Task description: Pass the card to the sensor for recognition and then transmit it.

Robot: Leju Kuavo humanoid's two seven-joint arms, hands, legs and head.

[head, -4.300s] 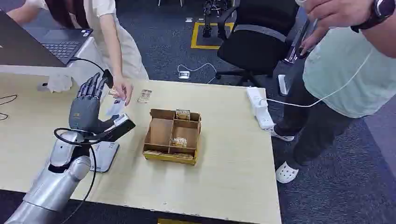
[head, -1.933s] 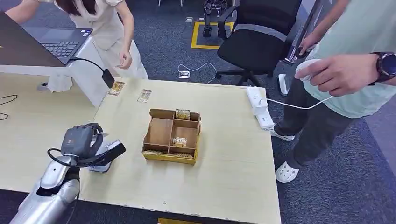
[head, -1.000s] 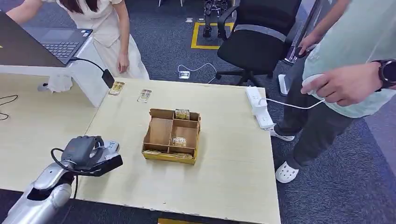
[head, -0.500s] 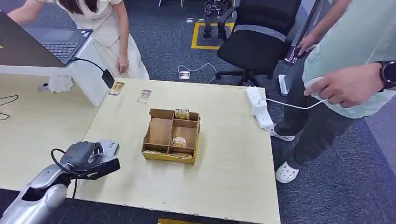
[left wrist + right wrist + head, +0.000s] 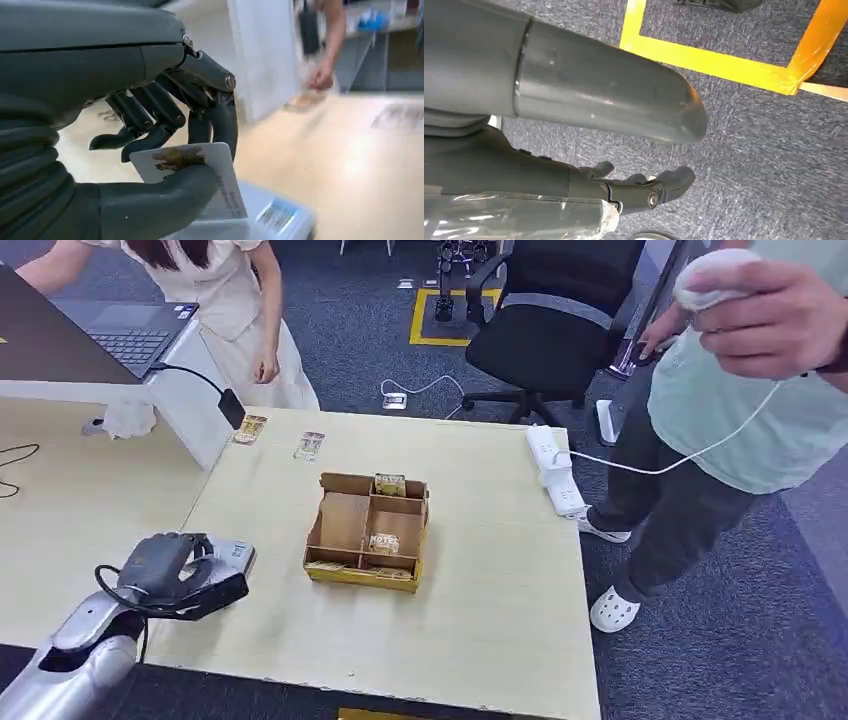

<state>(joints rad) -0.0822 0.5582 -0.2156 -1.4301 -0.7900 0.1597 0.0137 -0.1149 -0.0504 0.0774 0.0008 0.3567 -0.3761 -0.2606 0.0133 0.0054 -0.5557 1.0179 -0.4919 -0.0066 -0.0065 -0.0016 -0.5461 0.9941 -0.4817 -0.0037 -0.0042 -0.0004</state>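
Left wrist view: the left hand pinches the card between thumb and curled fingers, the card standing on edge just above the pale sensor, which lies at the near left of the table. In the head view the same left hand hovers over the sensor, covering most of it. Risk one: the grip takes the card along one edge only, so, in my judgement, contact with the sensor housing could lever it out of the pinch. Risk two: the card is tilted rather than flat to the reader face, and recognition may fail on that account. Risk three: the onward handover crosses the table near the cardboard box, where a low pass could clip its wall. The right hand hangs over the carpet, fingers extended, with nothing held. Not determinable: whether card and sensor touch, what the card's print says, and the reader face beneath the hand. A person's hand at the far side is blurred.
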